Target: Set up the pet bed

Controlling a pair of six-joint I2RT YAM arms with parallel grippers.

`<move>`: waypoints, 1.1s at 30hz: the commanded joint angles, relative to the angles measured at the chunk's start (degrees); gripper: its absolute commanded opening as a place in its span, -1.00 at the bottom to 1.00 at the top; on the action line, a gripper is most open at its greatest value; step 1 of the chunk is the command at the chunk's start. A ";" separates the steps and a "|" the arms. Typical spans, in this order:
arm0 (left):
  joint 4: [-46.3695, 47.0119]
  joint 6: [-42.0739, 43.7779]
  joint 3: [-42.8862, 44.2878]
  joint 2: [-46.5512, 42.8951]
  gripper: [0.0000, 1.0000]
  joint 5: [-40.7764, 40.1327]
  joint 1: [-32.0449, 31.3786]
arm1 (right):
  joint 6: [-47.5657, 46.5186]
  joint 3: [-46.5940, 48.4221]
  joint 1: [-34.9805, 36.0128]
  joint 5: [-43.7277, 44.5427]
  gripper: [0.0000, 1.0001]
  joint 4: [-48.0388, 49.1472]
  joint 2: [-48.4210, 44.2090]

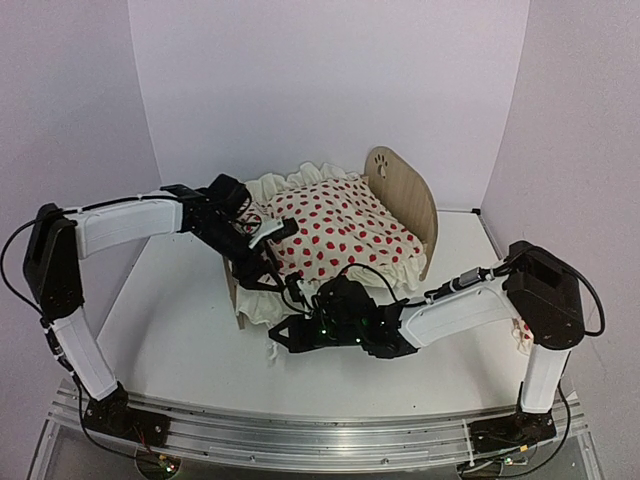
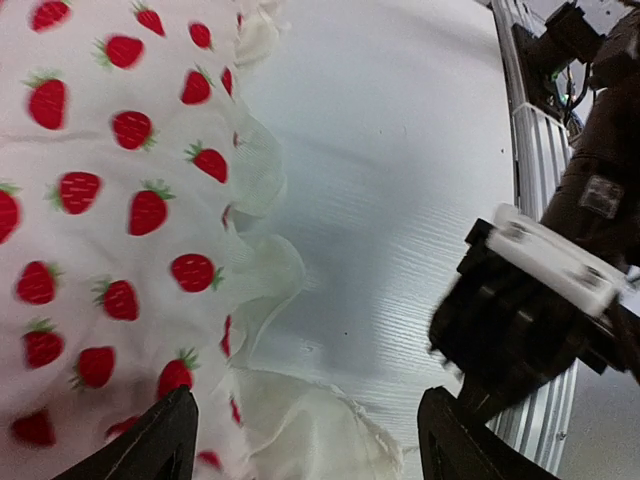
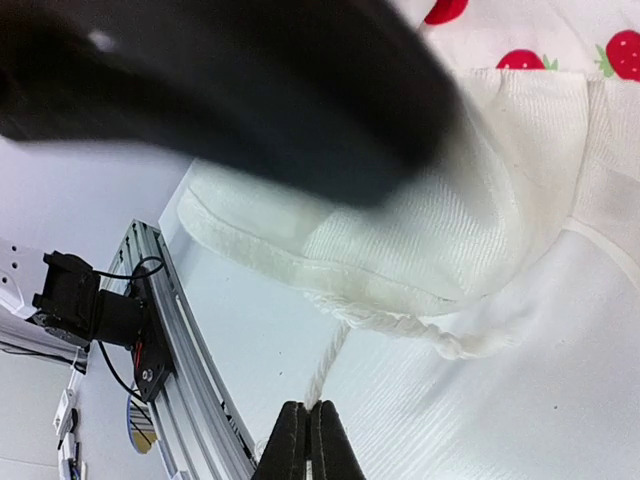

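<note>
Centrally on the bench (image 1: 170, 330) stood the bed (image 1: 405, 200), headboard at far right, foot end at near left. Duvet (image 1: 335, 230) lay over it, ruffle spilling off the near side.

Left gripper (image 2: 310, 445): jaws wide apart and empty. It was over the foot end of the bed. In the wrist view one finger (image 2: 165, 440) sat over the strawberry cloth and the other over bare bench, with the ruffled duvet edge in the gap. No contact with the cloth could be confirmed.

Right gripper (image 3: 308, 440): jaws pressed fully together. It sat low over the bench just in front of the bed's near side. A white twisted cord (image 3: 335, 350) ran from the duvet's cream edge down to the fingertips. Could not tell whether the cord was pinched or only passed under them.

Hidden or unclear:
- Mattress fully covered by the duvet.
- Footboard mostly masked by the left arm and the hanging ruffle.
- Upper half of the right wrist view was filled by a dark, out-of-focus shape; not identifiable.
- A small red-dotted item (image 1: 522, 335) showed beside the right arm's upright link, mostly blocked by it.
- Left wrist view had slight blur on the strawberries.
- Left fingers were cut off at the bottom edge of the left wrist view.
</note>
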 commanded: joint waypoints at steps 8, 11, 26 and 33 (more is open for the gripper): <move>14.86 10.37 -26.93 -33.54 0.23 0.24 1.27 | 3.02 1.63 -0.08 -6.21 -1.00 -0.33 -0.67; 18.71 14.09 -37.20 -40.11 -0.02 -1.96 0.09 | 3.32 2.44 -0.27 -6.62 -1.00 -0.56 -0.60; 62.60 -8.44 -57.03 -32.34 -0.01 -25.77 -7.78 | 5.36 3.78 -0.32 -2.16 -1.00 -1.93 -3.33; 58.87 -43.69 -55.39 -32.03 -0.09 -25.81 -10.38 | 5.72 4.25 -0.31 0.28 -1.00 -1.95 -4.01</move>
